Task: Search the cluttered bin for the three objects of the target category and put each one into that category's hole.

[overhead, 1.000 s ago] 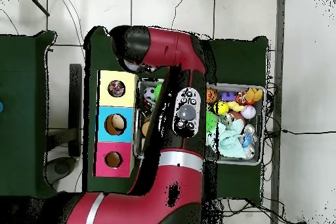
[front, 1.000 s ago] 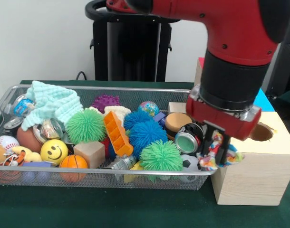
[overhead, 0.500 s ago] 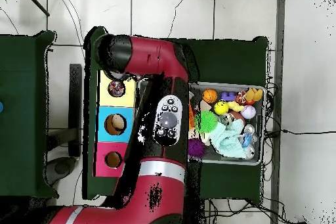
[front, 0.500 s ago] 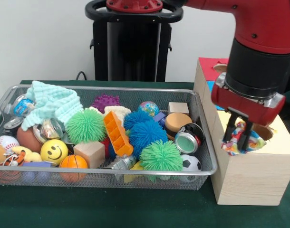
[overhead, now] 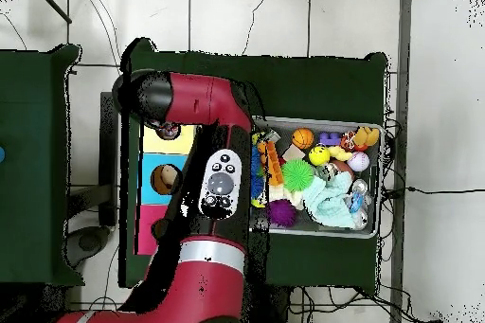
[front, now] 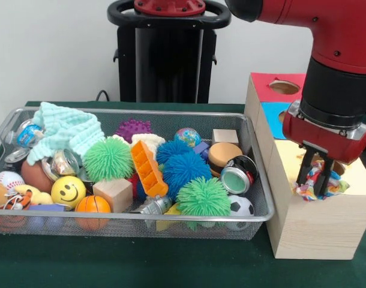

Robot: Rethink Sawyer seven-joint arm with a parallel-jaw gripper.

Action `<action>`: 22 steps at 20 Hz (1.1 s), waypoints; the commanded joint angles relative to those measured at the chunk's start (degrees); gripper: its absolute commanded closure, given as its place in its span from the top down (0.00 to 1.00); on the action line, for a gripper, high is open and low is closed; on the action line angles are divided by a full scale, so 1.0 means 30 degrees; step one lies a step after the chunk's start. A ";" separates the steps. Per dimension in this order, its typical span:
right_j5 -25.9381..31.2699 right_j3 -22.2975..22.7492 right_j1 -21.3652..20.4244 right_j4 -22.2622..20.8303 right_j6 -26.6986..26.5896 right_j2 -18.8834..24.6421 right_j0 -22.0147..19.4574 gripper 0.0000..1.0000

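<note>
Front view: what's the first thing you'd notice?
The big red robot arm comes down on the right, its hand gripping a colourful crumpled object over the yellow top of the wooden box. To the left sits a wire basket crammed with toys, with spiky green and blue balls in the middle.
</note>
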 commanded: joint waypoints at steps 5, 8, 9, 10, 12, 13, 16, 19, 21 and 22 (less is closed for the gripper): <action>-0.2517 0.4049 0.1291 0.0720 0.4974 0.0536 0.0400 0.00; -0.2685 0.4438 0.1367 0.0923 0.4735 0.0635 0.0447 0.00; -0.2717 0.4517 0.1352 0.0971 0.4698 0.0629 0.0473 0.00; -0.2748 0.4596 0.1338 0.1020 0.4660 0.0623 0.0498 0.00; -0.2651 0.4702 0.1257 0.1103 0.4552 0.0640 0.0503 0.00; -0.2598 0.4776 0.1192 0.1162 0.4470 0.0691 0.0473 0.00; -0.2152 0.4804 0.1012 0.1257 0.4338 0.0664 0.0485 0.00; -0.1435 0.4688 0.0785 0.1332 0.4226 0.0548 0.0498 0.00; -0.0898 0.4593 0.0625 0.1384 0.4154 0.0481 0.0509 0.00; -0.0563 0.4559 0.0486 0.1417 0.4131 0.0426 0.0533 0.00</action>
